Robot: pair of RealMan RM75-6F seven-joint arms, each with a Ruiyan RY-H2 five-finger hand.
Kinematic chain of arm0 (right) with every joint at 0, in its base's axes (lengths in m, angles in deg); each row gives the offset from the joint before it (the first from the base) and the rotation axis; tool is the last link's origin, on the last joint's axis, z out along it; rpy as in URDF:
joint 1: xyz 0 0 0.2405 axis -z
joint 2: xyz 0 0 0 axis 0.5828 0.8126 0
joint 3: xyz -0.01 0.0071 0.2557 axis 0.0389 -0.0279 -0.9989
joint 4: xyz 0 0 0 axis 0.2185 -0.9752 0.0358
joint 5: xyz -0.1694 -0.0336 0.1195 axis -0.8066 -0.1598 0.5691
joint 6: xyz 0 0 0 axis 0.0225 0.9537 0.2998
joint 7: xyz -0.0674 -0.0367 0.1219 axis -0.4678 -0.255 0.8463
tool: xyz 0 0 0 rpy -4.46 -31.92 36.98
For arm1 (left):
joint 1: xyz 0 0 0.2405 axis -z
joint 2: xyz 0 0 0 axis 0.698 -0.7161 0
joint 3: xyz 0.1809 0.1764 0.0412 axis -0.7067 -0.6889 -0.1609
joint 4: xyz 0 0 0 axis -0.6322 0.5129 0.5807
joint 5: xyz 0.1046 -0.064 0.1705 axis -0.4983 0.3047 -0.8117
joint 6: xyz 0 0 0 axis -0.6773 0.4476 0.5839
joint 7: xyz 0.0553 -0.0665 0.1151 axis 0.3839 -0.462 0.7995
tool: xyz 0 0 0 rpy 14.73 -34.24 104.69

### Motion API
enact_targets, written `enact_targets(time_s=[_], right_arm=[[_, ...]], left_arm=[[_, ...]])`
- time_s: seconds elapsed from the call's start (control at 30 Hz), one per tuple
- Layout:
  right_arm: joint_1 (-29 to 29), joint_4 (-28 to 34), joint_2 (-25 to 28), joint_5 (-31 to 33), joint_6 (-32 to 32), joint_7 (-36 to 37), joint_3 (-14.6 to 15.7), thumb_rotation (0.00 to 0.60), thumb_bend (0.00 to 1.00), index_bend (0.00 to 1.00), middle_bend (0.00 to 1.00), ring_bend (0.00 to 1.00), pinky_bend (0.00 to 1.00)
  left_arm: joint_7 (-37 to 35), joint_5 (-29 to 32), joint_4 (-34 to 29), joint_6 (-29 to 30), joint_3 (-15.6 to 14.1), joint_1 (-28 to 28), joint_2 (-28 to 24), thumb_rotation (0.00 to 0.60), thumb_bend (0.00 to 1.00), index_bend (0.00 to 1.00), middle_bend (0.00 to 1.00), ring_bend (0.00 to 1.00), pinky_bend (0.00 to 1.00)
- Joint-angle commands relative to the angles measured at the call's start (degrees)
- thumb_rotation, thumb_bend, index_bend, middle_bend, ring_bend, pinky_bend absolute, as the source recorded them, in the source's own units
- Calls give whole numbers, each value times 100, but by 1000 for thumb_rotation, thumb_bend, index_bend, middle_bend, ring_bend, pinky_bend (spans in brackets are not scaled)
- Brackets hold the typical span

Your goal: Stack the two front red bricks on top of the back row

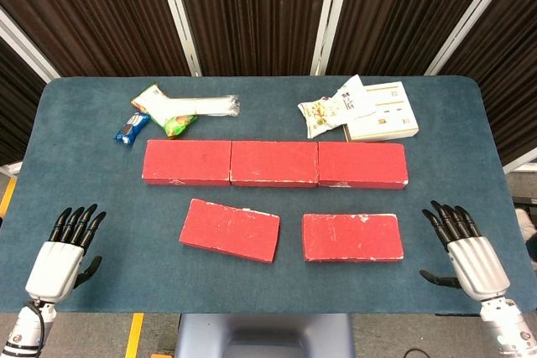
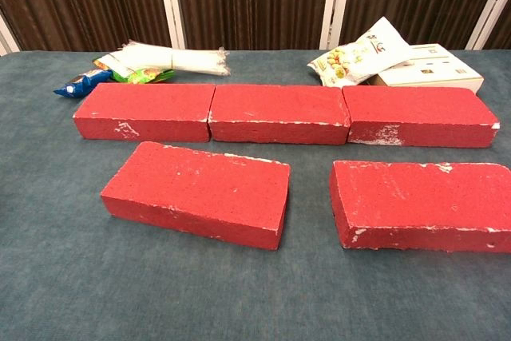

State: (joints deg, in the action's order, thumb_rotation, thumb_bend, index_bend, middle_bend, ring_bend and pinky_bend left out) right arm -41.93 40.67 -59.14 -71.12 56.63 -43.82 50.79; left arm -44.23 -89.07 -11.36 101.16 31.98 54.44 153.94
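Lying flat on the blue surface (image 1: 101, 182), the two front red bricks (image 1: 230, 230) (image 1: 351, 236) sit between the hands, just before the back row (image 1: 274, 163) of three. The left hand (image 1: 67, 249) and right hand (image 1: 464, 249) rest well outside them, fingers spread, holding nothing. The chest view shows neither hand and cuts off the right front brick's end

bricks (image 2: 278, 113): rough, matt, chipped | table (image 1: 92, 199): matt cloth
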Motion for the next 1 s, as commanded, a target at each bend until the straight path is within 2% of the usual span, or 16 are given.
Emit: enact_targets(time_s=[0.03,0.17,0.27,0.43,0.53,0.73,1.0], right_arm=[[4,-5,9,-12,8,21,5,600,128,0,0,0,0],[-13,7,24,-47,-36,57,32,600,128,0,0,0,0],[-24,9,31,-87,-57,88,55,600,128,0,0,0,0],[-94,7,51,-92,-200,154,76,600,128,0,0,0,0],[-129,6,62,-62,-278,170,75,600,128,0,0,0,0],[-208,26,81,-81,-448,191,118,600,128,0,0,0,0],[-248,23,93,-59,-491,254,110,600,128,0,0,0,0]], left_arm=[[-83,-142,-25,-25,-29,16,3,600,336,0,0,0,32],[-456,-580,-97,-461,-134,372,4,600,333,0,0,0,36],[-921,-760,-264,-1307,-135,969,-57,600,327,0,0,0,36],[-950,-473,-500,-2855,238,2002,-57,600,322,0,0,0,26],[-1016,-252,-598,-3488,465,2466,-3,600,318,0,0,0,20],[-911,199,-677,-4415,681,3067,86,600,318,0,0,0,18],[-361,711,-681,-5042,808,3514,271,600,314,0,0,0,17]])
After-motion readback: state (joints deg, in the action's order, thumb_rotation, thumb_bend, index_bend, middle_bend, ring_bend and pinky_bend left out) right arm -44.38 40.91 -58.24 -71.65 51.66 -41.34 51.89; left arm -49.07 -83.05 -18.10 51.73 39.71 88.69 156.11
